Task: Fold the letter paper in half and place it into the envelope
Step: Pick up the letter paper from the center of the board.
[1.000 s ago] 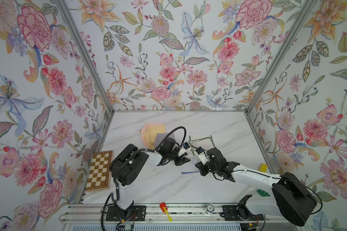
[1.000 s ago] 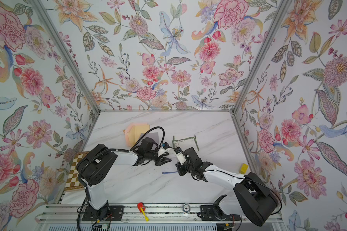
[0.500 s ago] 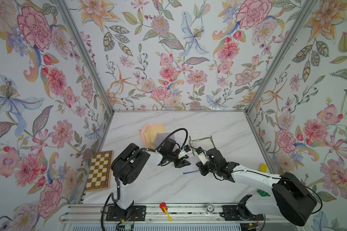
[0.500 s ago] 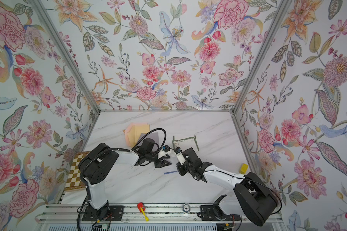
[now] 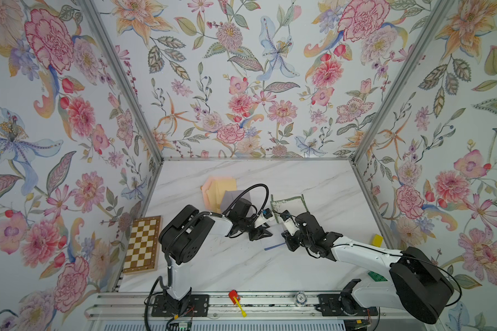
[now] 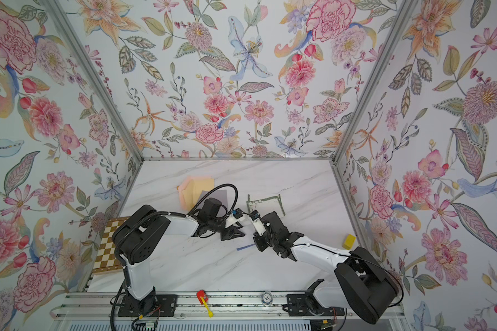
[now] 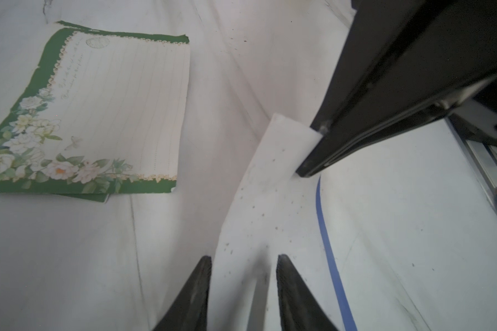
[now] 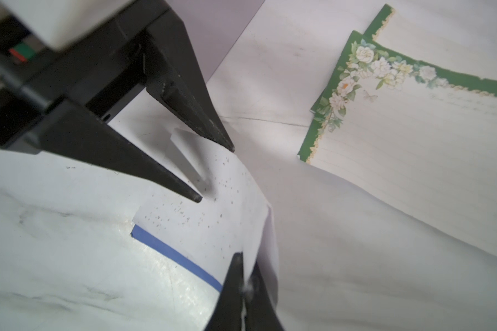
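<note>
My right gripper (image 8: 246, 259) is clenched on the letter paper at the centre of the tabletop (image 5: 313, 177), my left gripper (image 7: 243, 257) is released with tips astride its lifted edge, and other letter (image 7: 112, 109) sheets lie just beside it toward the far edge.

Top views: bright, even, diffuse light from above; only soft shadows under the arms (image 5: 362, 252) on the desk (image 5: 313, 177). Wide-angle stretch at the edges, walls (image 6: 241, 86) splay outward. Sharp throughout. Wrist views: flatter, slightly washed out, closest foreground out of focus. Sheen on the desk in the right wrist view. Letter paper (image 7: 112, 100) fairly sharp, fine print soft.
</note>
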Action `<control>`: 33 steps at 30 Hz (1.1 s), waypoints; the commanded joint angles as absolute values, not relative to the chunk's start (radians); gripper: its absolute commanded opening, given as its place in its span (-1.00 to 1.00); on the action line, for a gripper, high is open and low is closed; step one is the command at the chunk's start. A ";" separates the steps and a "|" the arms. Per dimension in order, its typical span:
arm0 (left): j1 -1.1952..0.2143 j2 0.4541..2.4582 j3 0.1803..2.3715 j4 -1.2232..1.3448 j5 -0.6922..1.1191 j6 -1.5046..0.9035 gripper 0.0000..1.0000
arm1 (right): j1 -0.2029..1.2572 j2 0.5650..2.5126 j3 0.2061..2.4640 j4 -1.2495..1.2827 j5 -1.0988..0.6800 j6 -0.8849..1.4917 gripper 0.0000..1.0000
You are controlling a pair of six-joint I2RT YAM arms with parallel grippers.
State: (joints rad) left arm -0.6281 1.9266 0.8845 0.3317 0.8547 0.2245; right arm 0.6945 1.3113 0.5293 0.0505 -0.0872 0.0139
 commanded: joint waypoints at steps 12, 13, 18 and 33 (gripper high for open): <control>-0.614 1.972 0.910 0.307 0.936 0.203 -0.50 | 0.702 1.303 0.524 0.122 -0.055 0.012 -0.86; -0.614 1.972 0.912 0.304 0.936 0.203 -0.50 | 0.702 1.300 0.519 0.129 -0.055 0.013 -0.86; -0.614 1.974 0.914 0.305 0.936 0.196 -0.48 | 0.701 1.296 0.512 0.138 -0.058 0.017 -0.86; -0.606 2.000 0.934 0.307 0.959 0.150 -0.42 | 0.703 1.278 0.460 0.200 -0.045 0.037 -0.87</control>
